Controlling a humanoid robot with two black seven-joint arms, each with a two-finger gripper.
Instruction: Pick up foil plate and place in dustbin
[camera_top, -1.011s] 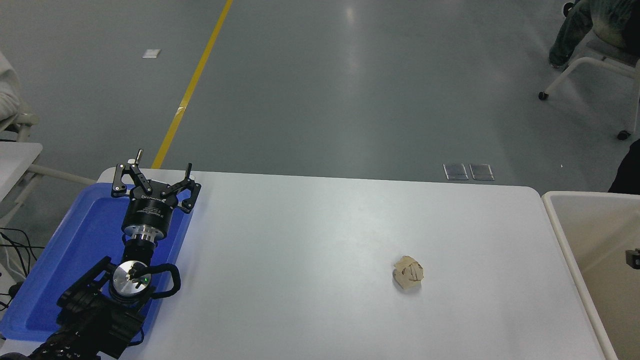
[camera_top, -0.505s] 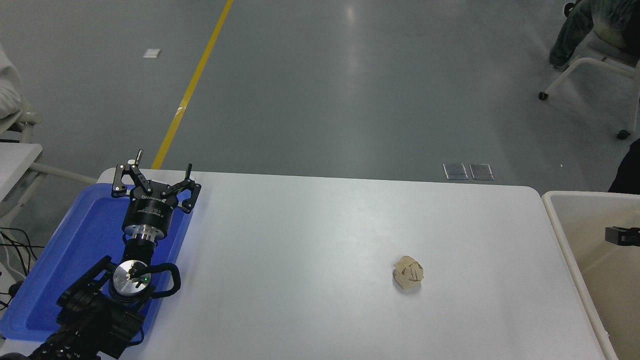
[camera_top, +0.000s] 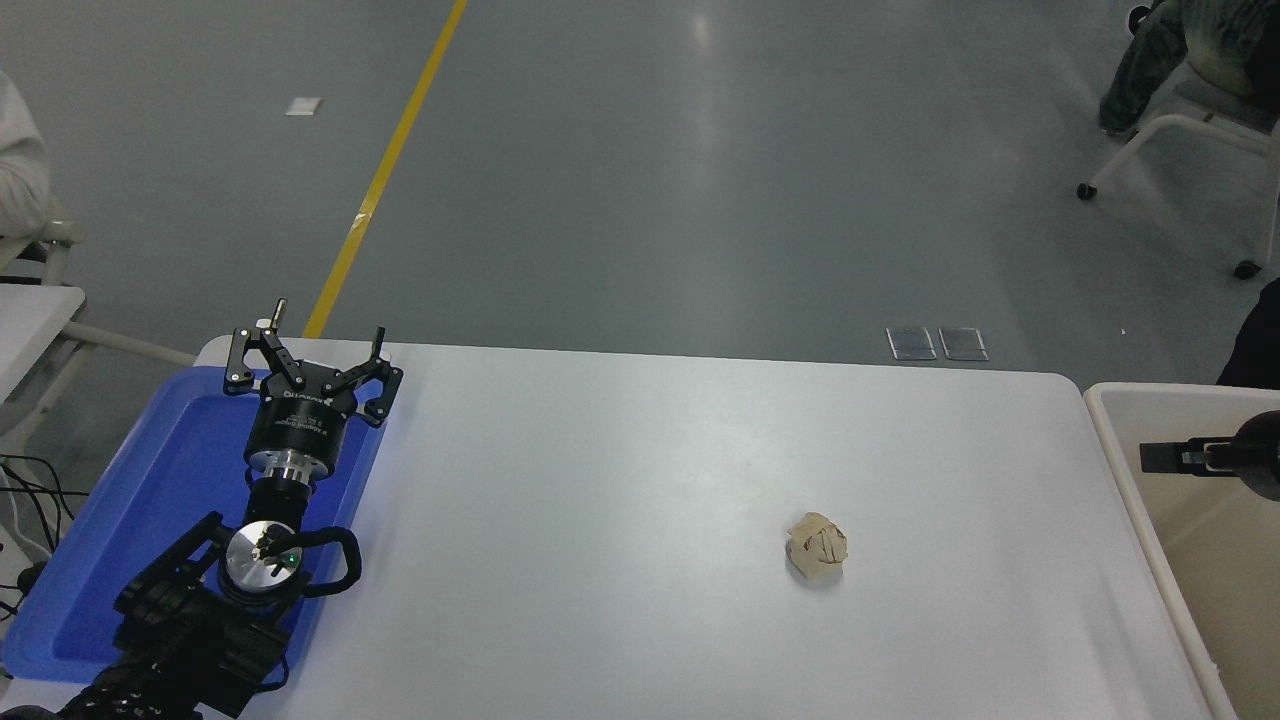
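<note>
Grey, glossy flooring with a yellow line (camera_top: 385, 170) is filling the upper half of the head view, and a white worktop (camera_top: 620, 500) is spanning the lower half. At the far left, a blue tray (camera_top: 130, 520) is lying along the worktop's edge, and the left end effector (camera_top: 305, 352) is hovering parked over the tray's far corner, its fingers spread wide and holding nothing; it is sitting exactly where it sat a second ago. Moving rightward, a small crumpled tan paper ball (camera_top: 817, 545) is resting alone on the bare surface, unmoved. Beyond the worktop's right edge the dustbin (camera_top: 1120, 450) is standing open-topped, its pale rim just beside the worktop.

What is changing is over that bin. The right end effector (camera_top: 1165, 457) is pushing further in from the right edge: a second ago only a sliver was showing lower down, and now a dark bar and a rounded body are visible higher up, above the bin's interior. How its fingers are set cannot be made out from here.

No foil plate is showing anywhere in view, not on the worktop, in the tray, or in the visible part of the bin. My reading is that the plate is probably already dropped in and the arm is rising out of the bin, though this cannot be confirmed.
</note>
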